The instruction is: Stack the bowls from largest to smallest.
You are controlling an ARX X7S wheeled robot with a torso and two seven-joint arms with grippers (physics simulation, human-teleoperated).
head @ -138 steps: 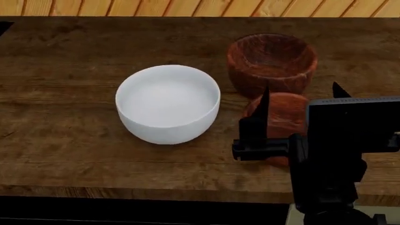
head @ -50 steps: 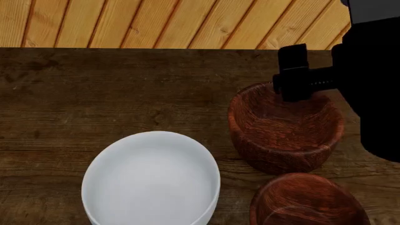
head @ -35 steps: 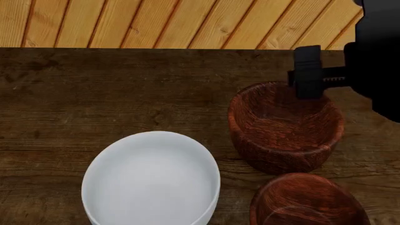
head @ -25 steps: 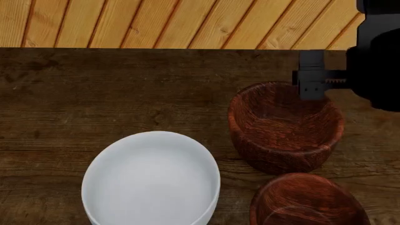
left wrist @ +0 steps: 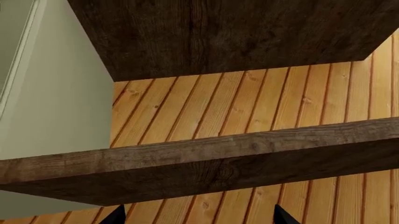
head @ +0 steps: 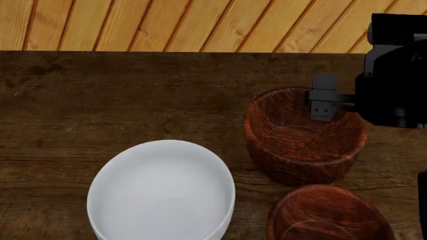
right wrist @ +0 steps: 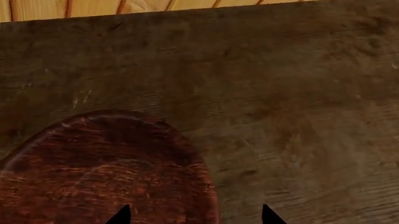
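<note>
Three bowls stand on the dark wooden table (head: 100,90). The widest, a glossy white bowl (head: 163,192), is at the front left. To its right, further back, is the larger wood-grain bowl (head: 305,135), and the smaller wood-grain bowl (head: 330,215) sits just in front of that, cut off by the frame edge. My right gripper (head: 333,106) hangs at the larger wood bowl's far right rim. In the right wrist view it (right wrist: 194,215) is open, with the bowl's rim (right wrist: 106,168) between its fingertips. My left gripper (left wrist: 199,215) is open, holds nothing, and is out of the head view.
The table's far edge runs across the head view, with a light plank wall (head: 167,25) beyond it. The left wrist view shows two dark wooden pieces (left wrist: 218,163), a plank wall (left wrist: 249,102) and a pale wall (left wrist: 56,93).
My right gripper has slid left and down along the larger wood bowl's far rim. Before that it was by the smaller wood bowl, and the head view has since shifted forward.
</note>
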